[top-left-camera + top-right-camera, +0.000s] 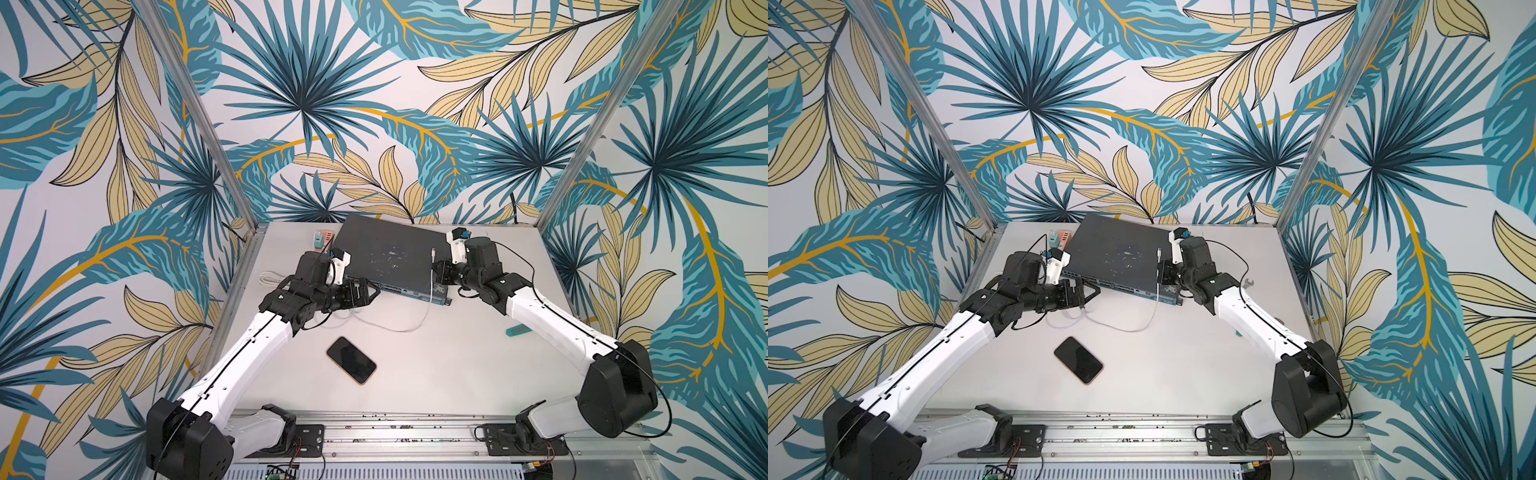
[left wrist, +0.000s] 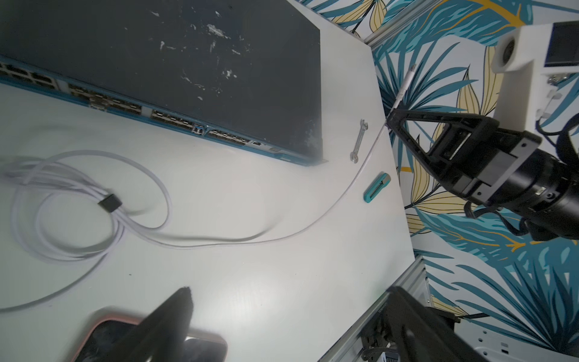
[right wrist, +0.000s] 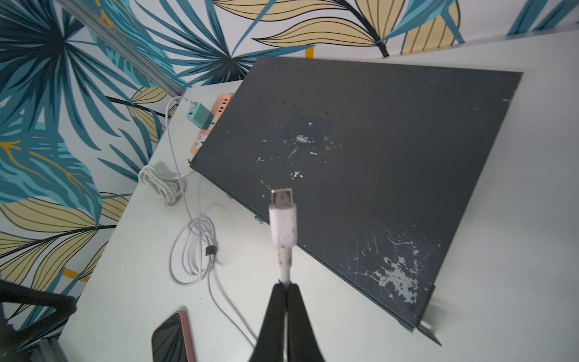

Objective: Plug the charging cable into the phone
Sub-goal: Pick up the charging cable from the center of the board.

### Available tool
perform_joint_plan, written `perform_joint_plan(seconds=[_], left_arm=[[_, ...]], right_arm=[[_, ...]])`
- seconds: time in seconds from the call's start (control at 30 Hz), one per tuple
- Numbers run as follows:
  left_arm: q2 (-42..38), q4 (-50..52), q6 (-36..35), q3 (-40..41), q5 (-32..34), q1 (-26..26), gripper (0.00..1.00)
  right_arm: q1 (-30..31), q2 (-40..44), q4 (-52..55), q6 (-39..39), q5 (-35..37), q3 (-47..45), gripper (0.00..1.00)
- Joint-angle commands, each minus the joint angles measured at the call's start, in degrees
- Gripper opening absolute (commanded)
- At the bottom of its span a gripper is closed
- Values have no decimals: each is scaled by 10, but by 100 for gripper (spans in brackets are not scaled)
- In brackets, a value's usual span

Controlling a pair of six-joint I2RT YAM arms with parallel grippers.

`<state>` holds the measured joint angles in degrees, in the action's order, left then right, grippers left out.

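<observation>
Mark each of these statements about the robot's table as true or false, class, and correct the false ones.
1. The right gripper is shut on the thin white charging cable, just behind its connector tip. True.
2. The cable is already plugged into the black, orange-rimmed phone. False: the phone lies alone on the white table, with the connector held in the air.
3. The left gripper holds the phone. False: its jaws stand open and empty above the table.
4. A small silver wrench lies beside the large dark grey network switch box. True.
5. A dark band ties the cable's loops. True.
</observation>
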<state>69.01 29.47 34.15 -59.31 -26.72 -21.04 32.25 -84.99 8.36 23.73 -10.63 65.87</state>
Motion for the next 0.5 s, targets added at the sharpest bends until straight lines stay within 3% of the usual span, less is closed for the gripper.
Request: perform_joint_plan(seconds=[0.0, 0.47], left_arm=[[7, -65, 30, -26, -34, 3, 100], [46, -149, 81, -57, -53, 3, 99]], right_arm=[[3, -22, -20, -27, -64, 21, 0], [10, -68, -2, -57, -160, 91, 0]])
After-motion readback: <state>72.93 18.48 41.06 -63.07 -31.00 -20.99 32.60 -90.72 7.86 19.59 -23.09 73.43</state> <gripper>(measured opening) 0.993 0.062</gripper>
